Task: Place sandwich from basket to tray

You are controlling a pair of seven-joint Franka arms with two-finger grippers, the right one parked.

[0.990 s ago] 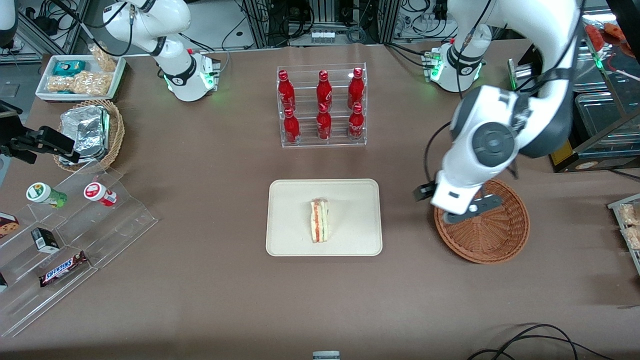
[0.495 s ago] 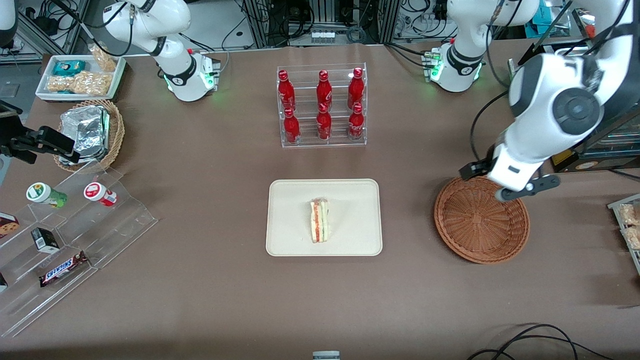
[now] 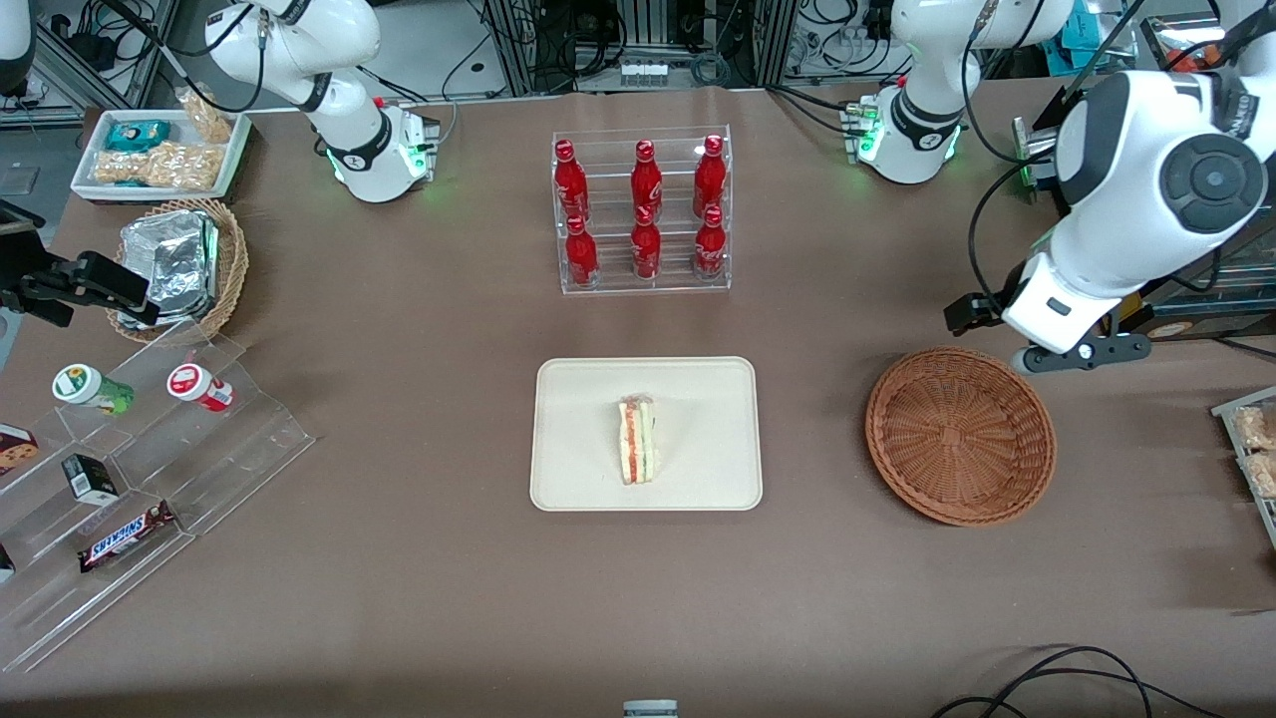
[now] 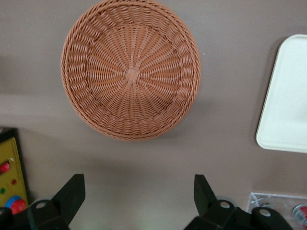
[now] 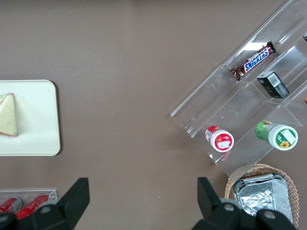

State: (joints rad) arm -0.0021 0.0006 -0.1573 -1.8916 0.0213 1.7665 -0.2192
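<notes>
The sandwich (image 3: 638, 440) lies on the tray (image 3: 698, 399), near the tray's middle, with its layered edge of orange-red and green filling facing up toward the front camera; the clear wrap is hard to make out at this range. In the right wrist view the same sandwich (image 5: 8, 116) shows as a pale wedge resting on the tray (image 5: 38, 124). The tray sits on the brown table (image 3: 419, 558), nearer to the front camera than the clear rack of red bottles (image 3: 643, 209). The basket (image 3: 960, 434) stands beside the tray, toward the working arm's end of the table, and holds nothing; the left wrist view looks straight down into the basket (image 4: 130, 75) and shows only bare weave, with a corner of the tray (image 4: 285, 96) close by. The gripper (image 3: 1057, 349) hangs above the table just off the basket's rim, farther from the front camera than the basket. In the left wrist view the gripper (image 4: 139, 196) has its two black fingers (image 4: 72, 194) spread wide apart with nothing between them. A stepped clear display (image 3: 130, 479) holding a Snickers bar (image 3: 125, 537) stands toward the parked arm's end of the table.
</notes>
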